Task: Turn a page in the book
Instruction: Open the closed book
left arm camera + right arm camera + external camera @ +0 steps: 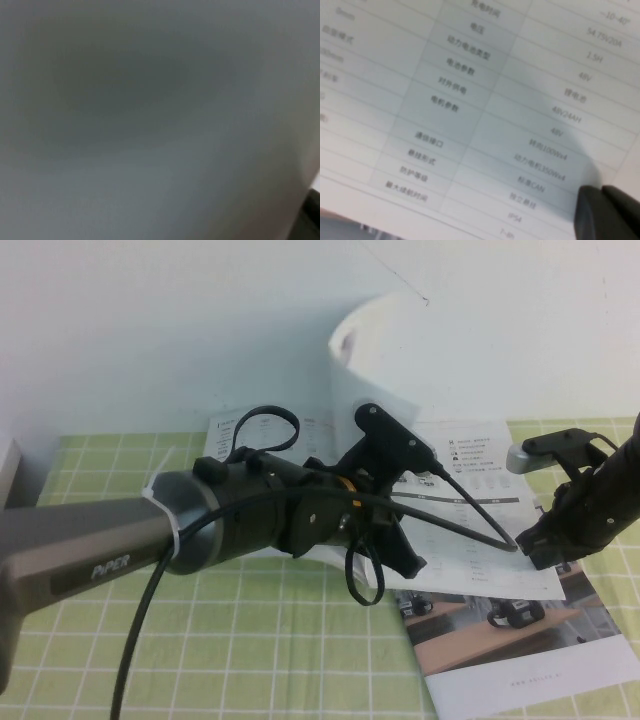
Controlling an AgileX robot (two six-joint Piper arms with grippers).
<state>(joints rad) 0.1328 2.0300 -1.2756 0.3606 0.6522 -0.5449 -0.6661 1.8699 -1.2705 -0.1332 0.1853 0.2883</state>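
Green-checked cloth (250, 640) covers the table before a white wall. On it lies the thin white printed paper booklet (500, 630), open. Its one white sheet (375, 350) curls upright at the far centre. Left gripper (385, 490) reaches into it; whether its fingers are spread I cannot tell. Right gripper (545, 545), fingers pressed together, rests on the right-hand page.

The left gripper (400, 502) is in front of the lifted page (375, 355); the left wrist view is filled with grey blur.
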